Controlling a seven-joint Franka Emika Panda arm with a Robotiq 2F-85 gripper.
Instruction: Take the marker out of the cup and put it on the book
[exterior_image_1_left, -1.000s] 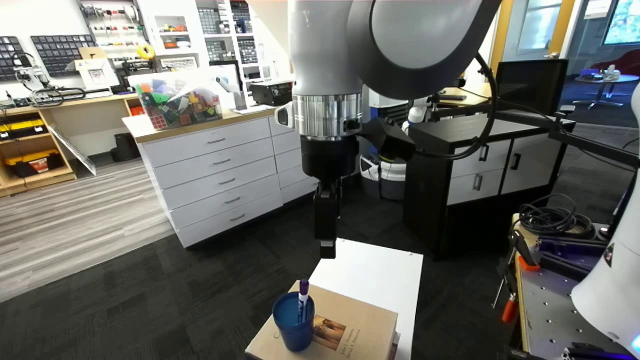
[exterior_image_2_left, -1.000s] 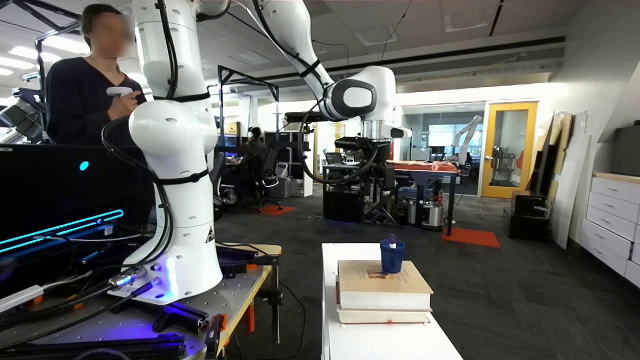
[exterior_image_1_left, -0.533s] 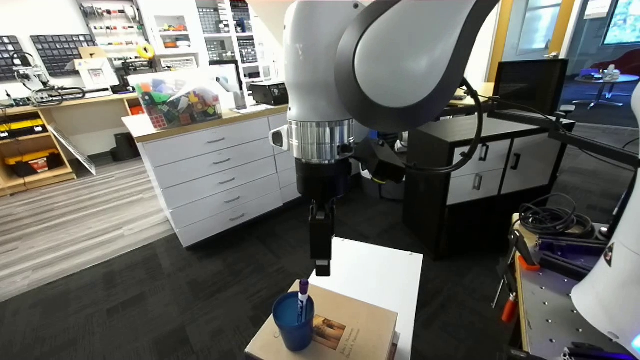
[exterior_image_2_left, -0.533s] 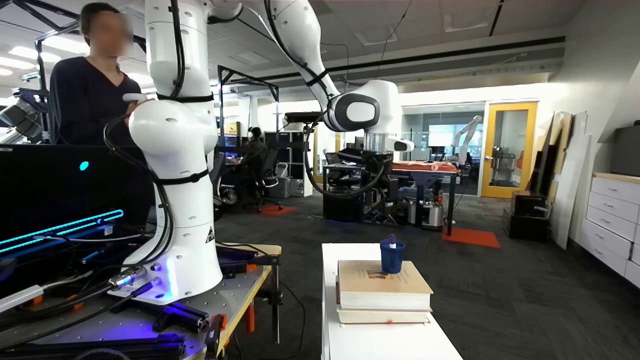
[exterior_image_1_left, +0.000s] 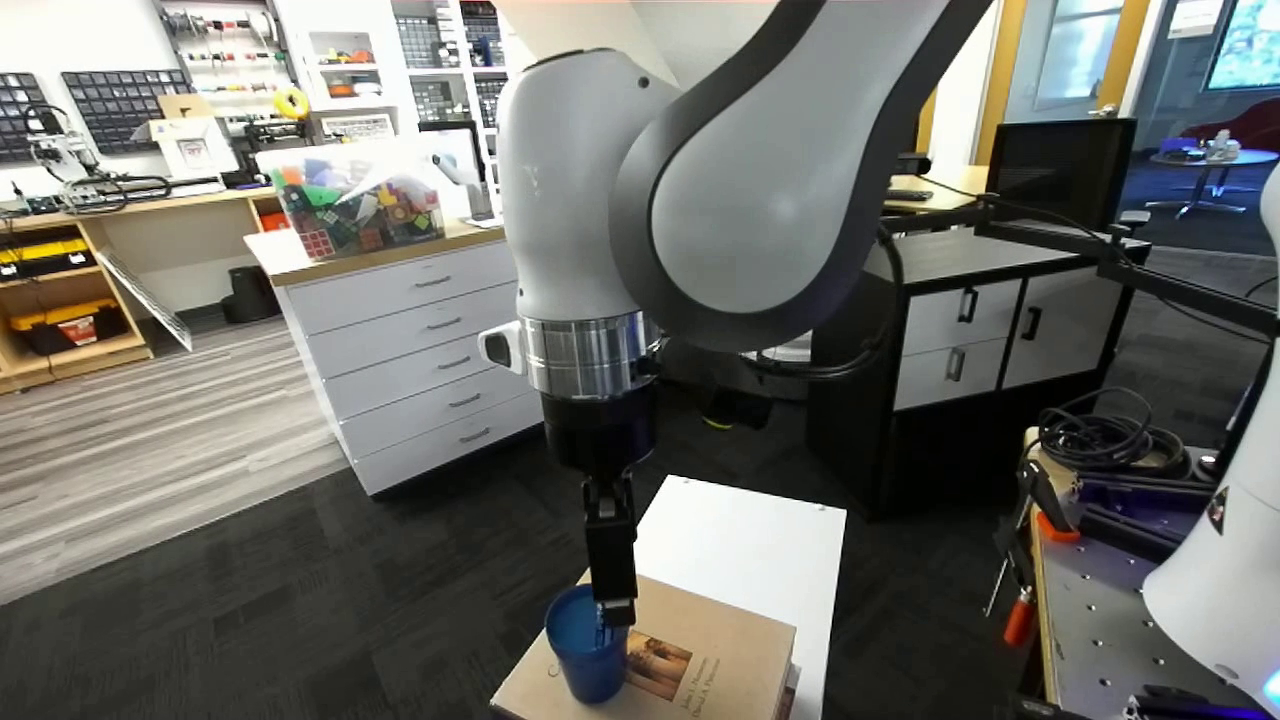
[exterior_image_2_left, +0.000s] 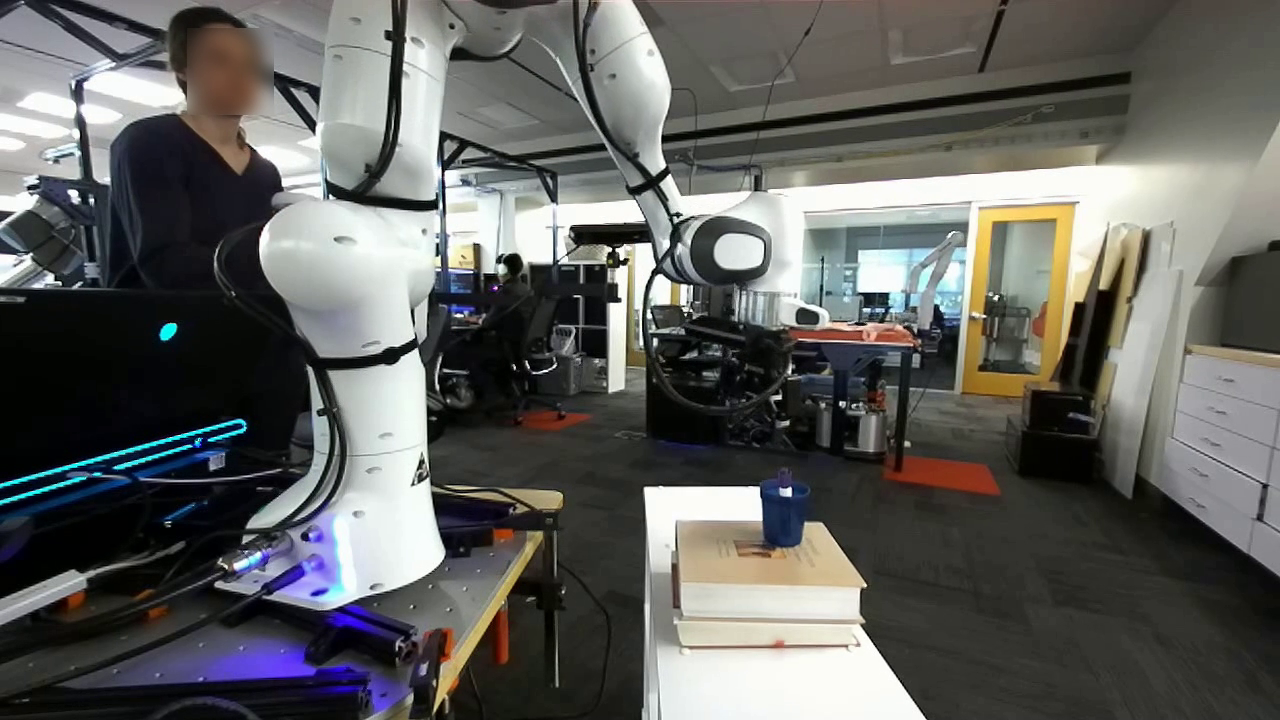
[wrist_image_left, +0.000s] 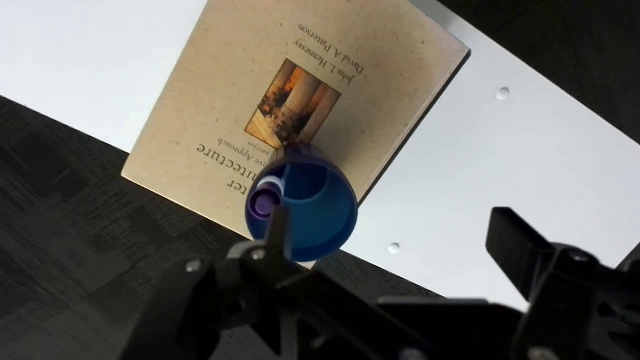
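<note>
White tabletop (exterior_image_1_left: 750, 535), low in both exterior views, bearing 1 tan book (exterior_image_2_left: 715, 556) atop another book (exterior_image_2_left: 745, 633). On the tan book, 1 blue cup (exterior_image_1_left: 588, 672), marker (wrist_image_left: 264, 204) inside, at its left side in the wrist view; 1 black gripper (wrist_image_left: 391, 235), jaws spread wide, grasping nothing.
</note>
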